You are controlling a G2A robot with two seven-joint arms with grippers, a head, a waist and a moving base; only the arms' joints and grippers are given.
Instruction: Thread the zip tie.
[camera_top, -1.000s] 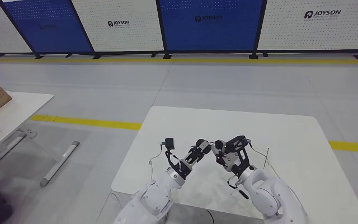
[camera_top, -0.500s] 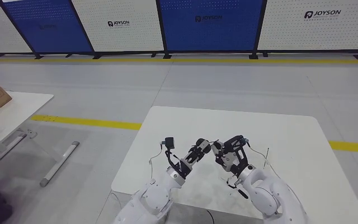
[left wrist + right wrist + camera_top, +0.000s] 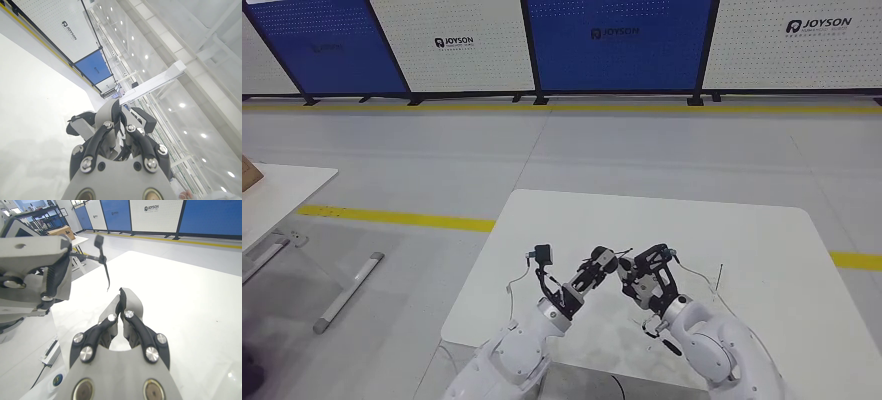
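A black zip tie [image 3: 103,262] hangs in the air above the white table [image 3: 170,285]. Its square head [image 3: 99,241] is uppermost and its thin tail curves down to a free end. My left gripper [image 3: 68,255] is shut on the strap's other stretch, which crosses the tail. Just under the tail's end sits my right gripper [image 3: 121,292], shut, with nothing visible between its pads and a small gap to the tie. From above, the left gripper [image 3: 600,263] and right gripper [image 3: 642,272] almost meet over about the table's middle.
The table [image 3: 742,230] stretches bare behind and to the right of the grippers; a thin dark strip [image 3: 720,274] lies at its right. A second white table [image 3: 282,190] with a cardboard box [image 3: 63,232] stands off to the left. Blue and white panels close the back.
The right gripper has shifted a little to the left, closer to the left gripper and the tie. The left arm has hardly moved.
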